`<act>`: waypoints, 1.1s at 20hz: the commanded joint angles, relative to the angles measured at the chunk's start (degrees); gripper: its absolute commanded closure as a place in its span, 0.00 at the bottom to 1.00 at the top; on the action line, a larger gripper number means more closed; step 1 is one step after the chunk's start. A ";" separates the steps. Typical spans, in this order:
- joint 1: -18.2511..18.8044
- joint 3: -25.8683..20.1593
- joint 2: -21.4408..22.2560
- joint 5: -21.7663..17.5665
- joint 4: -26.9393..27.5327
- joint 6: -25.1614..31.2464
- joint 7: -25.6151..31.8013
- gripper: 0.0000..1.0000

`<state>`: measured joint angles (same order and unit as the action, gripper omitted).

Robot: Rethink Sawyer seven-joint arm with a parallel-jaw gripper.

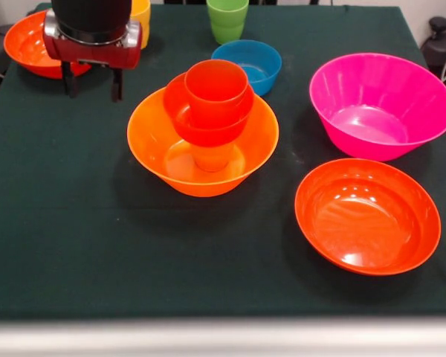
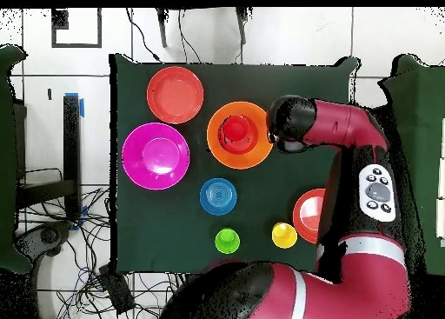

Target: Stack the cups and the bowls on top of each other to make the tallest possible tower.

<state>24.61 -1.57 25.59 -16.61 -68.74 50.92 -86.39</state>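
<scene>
Red bowl, far left point(image 1: 30, 46): partly behind the gripper, well apart from the tower.
Gripper point(image 1: 94, 89): hangs near the orange bowl's left rim, two dark fingers apart with nothing between them — empty, fully open.
Yellow cup point(image 1: 141, 18): just behind the gripper body; a swing of the arm could knock it over.
Tower point(image 1: 210, 111): a cup standing in the orange bowl point(image 1: 152, 141), a small red bowl on it, a red cup on top — a narrow base under a wider load, so a nudge or an off-centre addition would likely topple it.
Green cup point(image 1: 227, 18): upright at the back, free.
Blue bowl point(image 1: 256, 63): just behind the tower; lifting it risks clipping the stack.
Pink bowl point(image 1: 379, 104): right, empty.
Red bowl, near right point(image 1: 366, 216): empty — too wide to sit safely on the cup.
</scene>
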 commanded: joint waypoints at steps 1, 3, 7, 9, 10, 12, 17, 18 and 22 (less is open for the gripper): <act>2.47 -4.60 2.16 -5.56 -9.81 -4.47 11.40 0.00; 3.39 -4.66 2.98 -6.07 -11.63 -5.52 11.53 0.00; 5.25 -4.83 4.00 -7.30 -14.52 -7.62 11.59 0.00; 6.67 -5.11 4.24 -8.11 -15.83 -8.76 11.94 0.00; 7.10 -5.26 4.29 -8.41 -16.16 -8.88 11.94 0.00; 8.18 -5.60 4.59 -8.97 -17.41 -9.42 11.73 0.00; 10.00 -6.22 5.19 -9.33 -20.36 -9.49 9.69 0.00; 10.21 -6.25 5.19 -9.46 -20.72 -9.67 9.22 0.00; 10.97 -5.69 4.87 -9.37 -21.89 -10.56 5.84 0.00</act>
<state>36.10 -1.65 31.49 -21.64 -85.40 44.55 -86.39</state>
